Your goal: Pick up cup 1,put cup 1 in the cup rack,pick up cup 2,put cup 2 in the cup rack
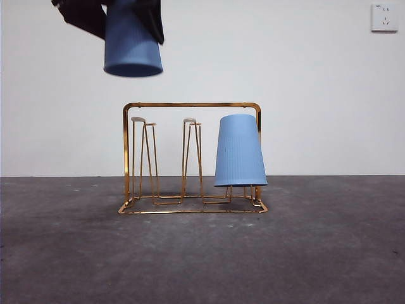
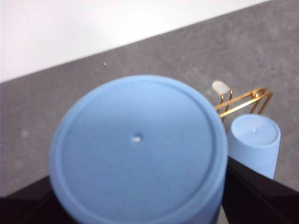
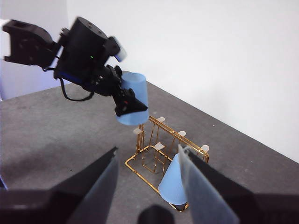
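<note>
The gold wire cup rack (image 1: 190, 105) (image 3: 149, 154) stands mid-table. Cup 1 (image 1: 240, 152) (image 2: 256, 142) (image 3: 172, 184), blue and ribbed, sits upside down over the rack's right-hand prongs. My left gripper (image 1: 130, 16) (image 2: 140, 200) (image 3: 126, 100) is shut on cup 2 (image 1: 133, 44) (image 2: 138, 149) (image 3: 133, 100), an identical blue cup held mouth down, above the rack's left end. Its flat base fills the left wrist view, with the rack (image 2: 243, 101) beyond it. My right gripper (image 3: 148, 151) hangs open and empty, well back from the rack.
The rack's left and middle prongs (image 1: 144, 158) stand bare. Grey tabletop (image 1: 202, 266) runs to a white wall with a socket (image 1: 385, 17) at the upper right.
</note>
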